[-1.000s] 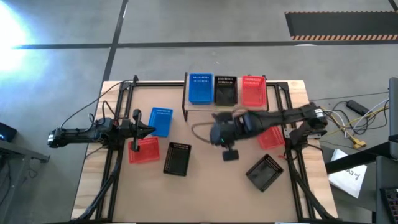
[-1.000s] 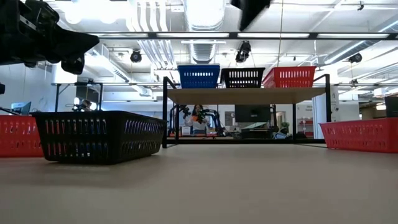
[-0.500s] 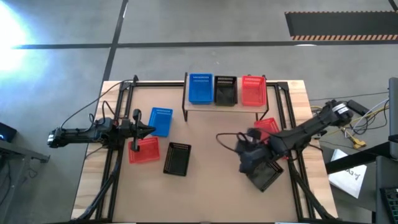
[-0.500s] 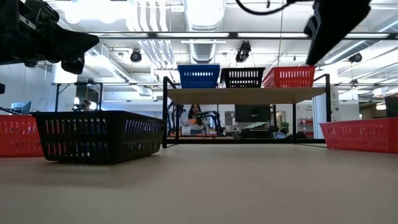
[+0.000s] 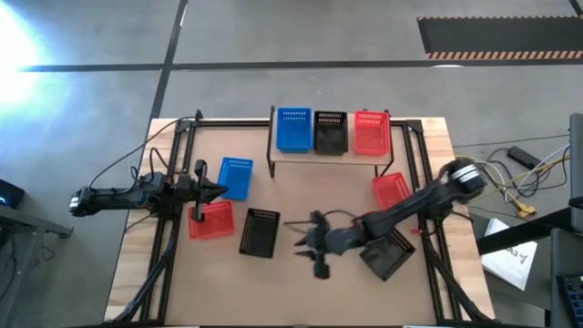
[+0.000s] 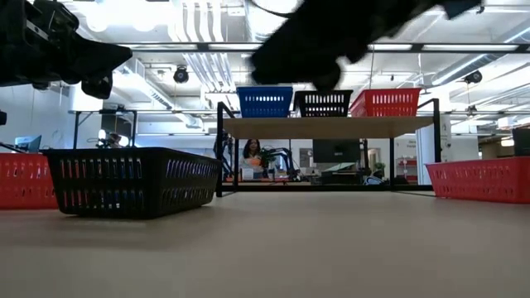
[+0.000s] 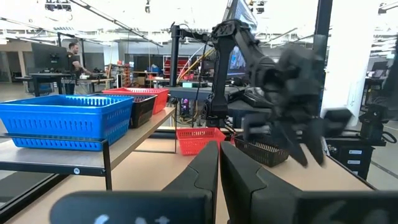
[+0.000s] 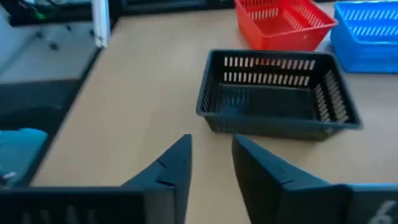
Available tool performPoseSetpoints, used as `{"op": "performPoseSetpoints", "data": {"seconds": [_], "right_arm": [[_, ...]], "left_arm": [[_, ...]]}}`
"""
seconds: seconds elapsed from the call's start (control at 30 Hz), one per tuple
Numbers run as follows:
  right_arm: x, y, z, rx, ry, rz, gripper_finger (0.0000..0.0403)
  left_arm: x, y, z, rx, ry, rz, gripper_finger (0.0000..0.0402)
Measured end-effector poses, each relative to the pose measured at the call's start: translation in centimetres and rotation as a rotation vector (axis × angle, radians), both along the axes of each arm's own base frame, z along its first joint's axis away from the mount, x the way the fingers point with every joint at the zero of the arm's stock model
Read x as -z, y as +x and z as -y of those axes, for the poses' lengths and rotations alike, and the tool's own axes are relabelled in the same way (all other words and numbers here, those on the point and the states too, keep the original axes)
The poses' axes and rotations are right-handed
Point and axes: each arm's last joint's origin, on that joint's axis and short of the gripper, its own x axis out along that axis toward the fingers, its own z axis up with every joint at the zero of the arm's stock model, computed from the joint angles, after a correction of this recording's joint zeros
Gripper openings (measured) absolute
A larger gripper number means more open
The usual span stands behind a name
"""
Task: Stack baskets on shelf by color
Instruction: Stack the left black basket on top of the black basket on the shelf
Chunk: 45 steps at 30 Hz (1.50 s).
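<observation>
The shelf [image 5: 330, 151] stands at the table's far side with a blue [image 5: 293, 130], a black [image 5: 331, 133] and a red basket [image 5: 371, 133] on top. On the table lie a blue basket [image 5: 236, 178], a red one [image 5: 210, 220], a black one [image 5: 260, 232], another red one [image 5: 393, 191] and another black one [image 5: 390, 252]. My right gripper [image 5: 306, 246] is open and empty, above the table just right of the middle black basket [image 8: 277, 102], its fingers pointing at it. My left gripper [image 5: 219, 189] is shut and empty, between the loose blue and red baskets.
Black frame rails [image 5: 173, 182] run along the table's left and right sides. Bare tabletop [image 5: 310, 292] lies at the near middle. Cables [image 5: 524, 187] lie off the right edge. A person [image 6: 248, 153] shows far behind the shelf in the low view.
My right gripper has swung from in front of the shelf toward the near right, over the right black basket, then toward the table's left, ending beside the middle black basket. No basket has moved.
</observation>
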Motion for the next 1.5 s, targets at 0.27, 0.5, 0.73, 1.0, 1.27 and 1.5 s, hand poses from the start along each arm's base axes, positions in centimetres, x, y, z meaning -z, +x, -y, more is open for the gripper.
{"op": "performPoseSetpoints", "data": {"seconds": [0.27, 0.5, 0.73, 1.0, 1.27, 1.5], "right_arm": [[0.0, 9.0, -1.5, -0.023, -0.163, -0.148, 0.0182], [0.7, 14.0, -1.9, -0.013, -0.224, -0.316, 0.0185], [2.6, 16.6, -2.2, -0.001, -0.247, -0.427, 0.0153], [2.0, 16.8, -2.2, 0.031, -0.317, -0.442, 0.0029], [-3.6, 12.2, -4.9, -0.003, -0.494, -0.522, 0.0009], [-10.9, 6.0, -6.0, 0.022, -0.662, -0.538, 0.0009]], "left_arm": [[0.0, 0.0, 0.0, 0.0, -0.001, -0.001, 0.0], [0.0, 0.0, 0.0, 0.0, -0.001, 0.001, 0.0], [0.0, 0.0, 0.0, 0.001, -0.009, -0.002, 0.0], [0.0, 0.0, 0.0, 0.008, -0.059, -0.003, 0.0], [0.6, 0.4, 0.0, 0.02, -0.233, -0.059, 0.0], [1.3, 0.9, 0.0, 0.011, -0.241, -0.134, 0.0]]}}
